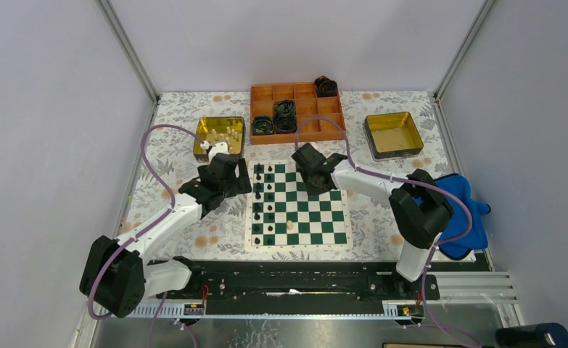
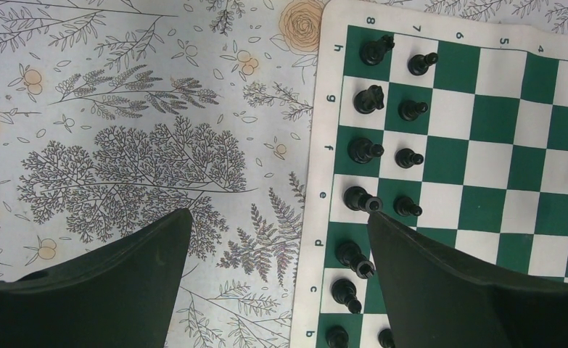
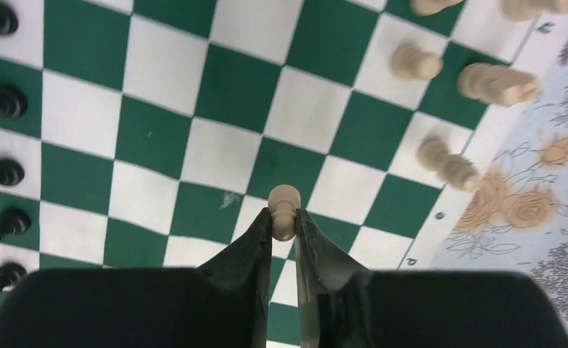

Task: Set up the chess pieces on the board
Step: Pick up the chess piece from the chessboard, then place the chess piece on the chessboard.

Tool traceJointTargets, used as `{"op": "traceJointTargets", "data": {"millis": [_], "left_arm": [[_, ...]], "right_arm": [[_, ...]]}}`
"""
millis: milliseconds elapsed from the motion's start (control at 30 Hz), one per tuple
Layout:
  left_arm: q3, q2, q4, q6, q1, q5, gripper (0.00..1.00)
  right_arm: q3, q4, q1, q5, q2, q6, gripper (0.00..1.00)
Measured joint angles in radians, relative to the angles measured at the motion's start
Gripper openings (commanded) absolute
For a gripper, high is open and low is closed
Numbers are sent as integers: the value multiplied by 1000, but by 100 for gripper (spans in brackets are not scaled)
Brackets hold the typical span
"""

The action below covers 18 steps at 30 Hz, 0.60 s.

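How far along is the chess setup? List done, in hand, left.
Done: black pieces fill two rows along one edge of the board; some white pieces stand opposite. In hand: the right tool grips a white pawn over the board. Left: gaps on the white side; more pieces wait in the yellow tin.

1. Left wrist view: the pale border of the board (image 2: 321,170) carries the numbers 8, 7, 6, 5, 4 and 3 along its upper edge, running left to right, one per column of squares.
2. Same view, down the board's left border: the letters h, g, f and e, then c and b lower down.
3. Right wrist view: small dark marks on the board's border are too blurred to read.
4. Top view: no writing can be made out.
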Motion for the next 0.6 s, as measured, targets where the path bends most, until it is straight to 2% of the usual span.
{"op": "traceJointTargets", "data": {"millis": [233,600], "left_arm": [[0,7,0,0,0,0,99],[0,12,0,0,0,-1,99]], "right_arm": [[35,1,-78,2,11,-5,16],[56,1,-124,1,93,-11,16]]}}
